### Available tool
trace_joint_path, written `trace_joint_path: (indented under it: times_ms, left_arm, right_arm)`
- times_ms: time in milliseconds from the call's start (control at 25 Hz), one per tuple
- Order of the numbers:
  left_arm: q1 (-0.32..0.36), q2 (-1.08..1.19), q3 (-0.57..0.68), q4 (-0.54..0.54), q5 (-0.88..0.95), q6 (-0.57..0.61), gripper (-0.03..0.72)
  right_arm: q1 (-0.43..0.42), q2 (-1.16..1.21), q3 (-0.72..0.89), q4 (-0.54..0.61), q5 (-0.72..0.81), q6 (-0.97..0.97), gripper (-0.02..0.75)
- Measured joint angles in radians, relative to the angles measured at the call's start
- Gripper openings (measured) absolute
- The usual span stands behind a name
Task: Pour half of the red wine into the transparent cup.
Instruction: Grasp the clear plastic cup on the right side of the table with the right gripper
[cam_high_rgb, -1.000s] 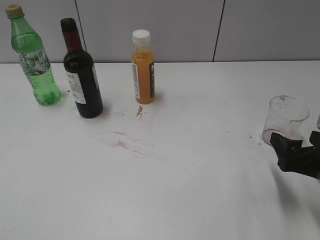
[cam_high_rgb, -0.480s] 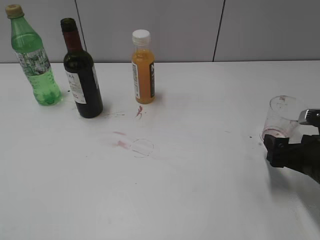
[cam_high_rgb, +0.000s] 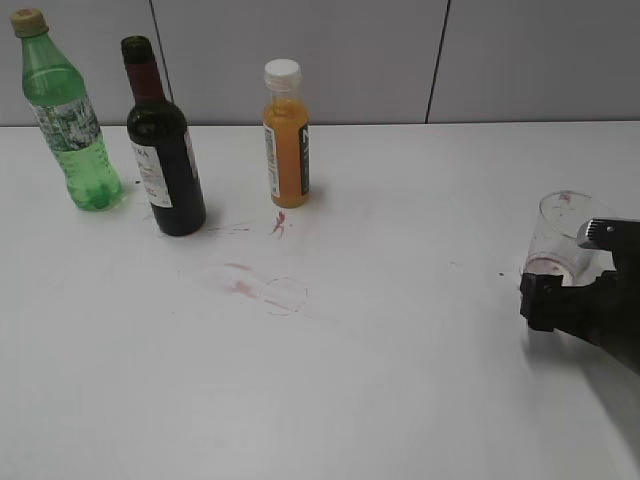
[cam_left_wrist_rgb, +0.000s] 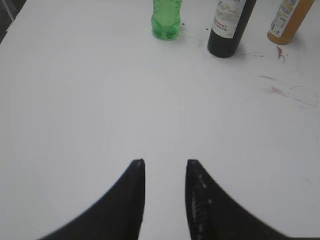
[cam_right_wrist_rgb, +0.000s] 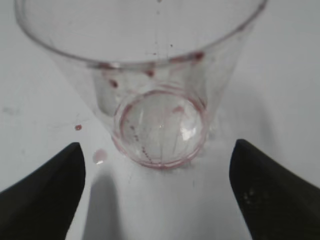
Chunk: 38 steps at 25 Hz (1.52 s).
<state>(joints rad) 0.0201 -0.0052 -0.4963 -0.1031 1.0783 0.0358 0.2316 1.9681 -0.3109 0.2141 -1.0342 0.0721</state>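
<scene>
From my right wrist camera, the right gripper (cam_right_wrist_rgb: 157, 195) stands wide open with nothing in it, its 2 fingers (cam_right_wrist_rgb: 45, 195) flanking the base of the transparent cup (cam_right_wrist_rgb: 160, 127), which sits straight ahead between them, not yet touched as far as I can tell. The cup stands upright on the white table (cam_high_rgb: 400, 380), its long axis vertical, reddish stains around its bottom. In the exterior view it sits at the far right edge, so my right arm is plainly the nearer one for it. My left gripper (cam_left_wrist_rgb: 165, 172) hovers well above bare table, parted a little and holding nothing. Farther off, well ahead of it, stands the wine bottle (cam_high_rgb: 163, 150) holding the red wine, upright, between the green soda bottle (cam_high_rgb: 68, 115) and the orange juice bottle (cam_high_rgb: 286, 135)
</scene>
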Motion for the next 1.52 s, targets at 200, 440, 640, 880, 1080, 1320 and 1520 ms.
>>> trace_joint_path:
  times_ms: [200, 440, 640, 880, 1080, 1320, 1520]
  left_arm:
    - [0.000, 0.000, 0.000, 0.000, 0.000, 0.000, 0.209]
    - [0.000, 0.000, 0.000, 0.000, 0.000, 0.000, 0.209]
    - [0.000, 0.000, 0.000, 0.000, 0.000, 0.000, 0.209]
    - [0.000, 0.000, 0.000, 0.000, 0.000, 0.000, 0.209]
    - [0.000, 0.000, 0.000, 0.000, 0.000, 0.000, 0.209]
    - [0.000, 0.000, 0.000, 0.000, 0.000, 0.000, 0.209]
    - [0.000, 0.000, 0.000, 0.000, 0.000, 0.000, 0.209]
  right_arm:
    - [-0.004, 0.039, -0.038, 0.022, 0.004, 0.000, 0.690]
    - [-0.015, 0.081, -0.078, 0.024, -0.016, -0.008, 0.689]
    - [-0.017, 0.112, -0.112, 0.024, -0.035, -0.011, 0.688]
    - [-0.017, 0.143, -0.137, 0.024, -0.056, -0.014, 0.683]
    - [-0.017, 0.167, -0.141, 0.025, -0.091, -0.017, 0.666]
    - [-0.017, 0.183, -0.161, 0.027, -0.104, -0.018, 0.613]
    - [-0.017, 0.185, -0.166, 0.027, -0.103, -0.018, 0.575]
